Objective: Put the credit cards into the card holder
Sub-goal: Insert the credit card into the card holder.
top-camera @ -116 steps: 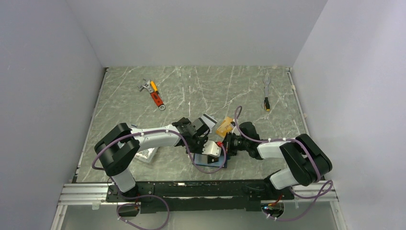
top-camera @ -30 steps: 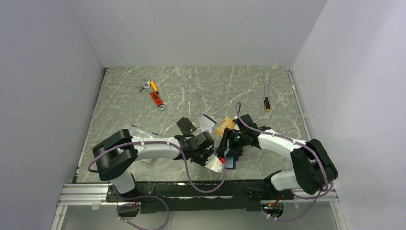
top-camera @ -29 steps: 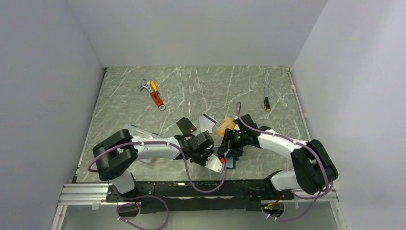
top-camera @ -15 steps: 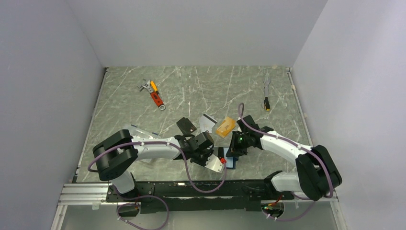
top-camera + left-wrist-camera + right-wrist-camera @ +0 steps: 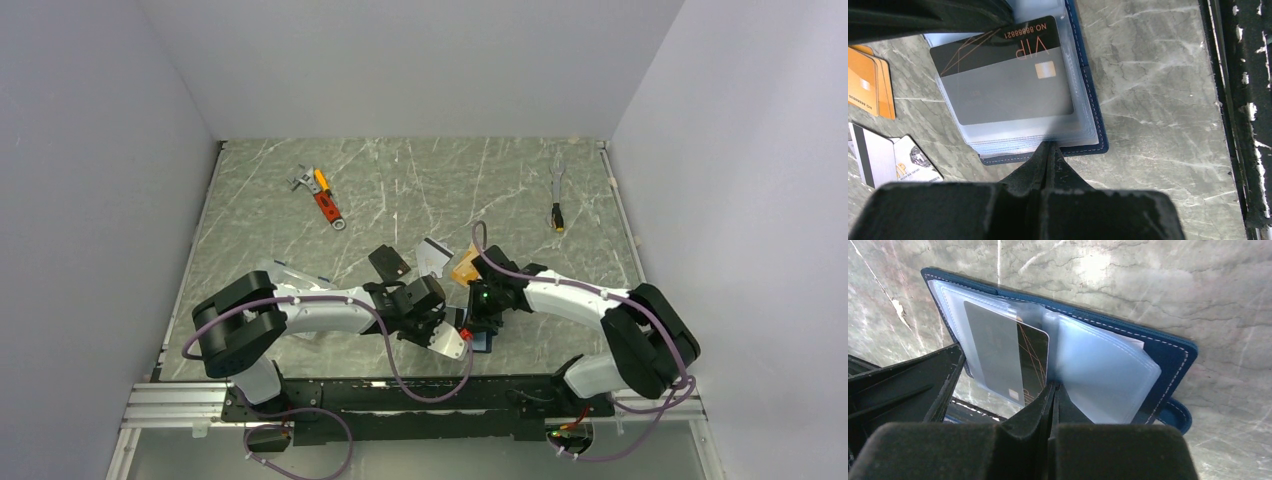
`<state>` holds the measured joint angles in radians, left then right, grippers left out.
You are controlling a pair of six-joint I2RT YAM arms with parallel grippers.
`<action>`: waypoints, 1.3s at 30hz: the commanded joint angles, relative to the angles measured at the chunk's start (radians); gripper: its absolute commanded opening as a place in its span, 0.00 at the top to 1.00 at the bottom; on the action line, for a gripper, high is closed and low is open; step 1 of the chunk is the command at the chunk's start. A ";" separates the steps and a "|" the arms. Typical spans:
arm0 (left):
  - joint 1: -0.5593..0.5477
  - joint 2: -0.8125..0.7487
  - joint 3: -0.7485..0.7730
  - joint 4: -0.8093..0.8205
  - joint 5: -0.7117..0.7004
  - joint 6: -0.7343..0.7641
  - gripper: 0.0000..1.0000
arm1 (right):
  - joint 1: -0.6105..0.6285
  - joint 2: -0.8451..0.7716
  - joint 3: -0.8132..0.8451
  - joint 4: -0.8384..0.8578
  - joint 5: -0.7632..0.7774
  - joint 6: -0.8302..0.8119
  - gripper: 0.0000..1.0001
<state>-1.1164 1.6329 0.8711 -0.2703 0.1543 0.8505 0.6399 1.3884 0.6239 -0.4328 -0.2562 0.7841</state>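
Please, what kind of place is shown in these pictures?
Probably a robot test cell in a laboratory: plain pale walls enclose a marble-patterned table on three sides, and a left arm and right arm are bolted to an aluminium rail at its near edge.

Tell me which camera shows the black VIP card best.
Left wrist: the thin black rectangular VIP card lies face-on, lettering readable, partly inside a clear sleeve. Right wrist shows the card foreshortened. Top external hides it under the arms.

Lab test cell: blank pale walls (image 5: 90,180) around a marbled table (image 5: 420,180), aluminium rail (image 5: 170,405).
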 commanded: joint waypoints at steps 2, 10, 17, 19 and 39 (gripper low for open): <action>0.003 0.009 -0.039 -0.044 -0.038 -0.015 1.00 | 0.033 0.029 0.054 0.035 0.024 0.035 1.00; 0.003 -0.011 -0.040 -0.040 -0.044 -0.004 1.00 | 0.047 0.067 0.114 0.045 -0.002 0.005 1.00; 0.015 -0.043 -0.024 -0.065 -0.043 -0.002 1.00 | 0.009 0.082 0.106 0.046 -0.077 -0.034 1.00; 0.031 -0.056 -0.014 -0.077 -0.035 -0.007 1.00 | -0.032 0.045 0.075 0.026 -0.087 -0.050 1.00; 0.085 -0.029 -0.017 -0.048 0.019 -0.015 1.00 | 0.017 0.106 0.087 0.099 -0.089 0.003 1.00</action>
<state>-1.0252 1.5730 0.8574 -0.3553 0.1463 0.8421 0.6449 1.4628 0.6842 -0.3943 -0.3283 0.7605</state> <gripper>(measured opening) 0.011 0.007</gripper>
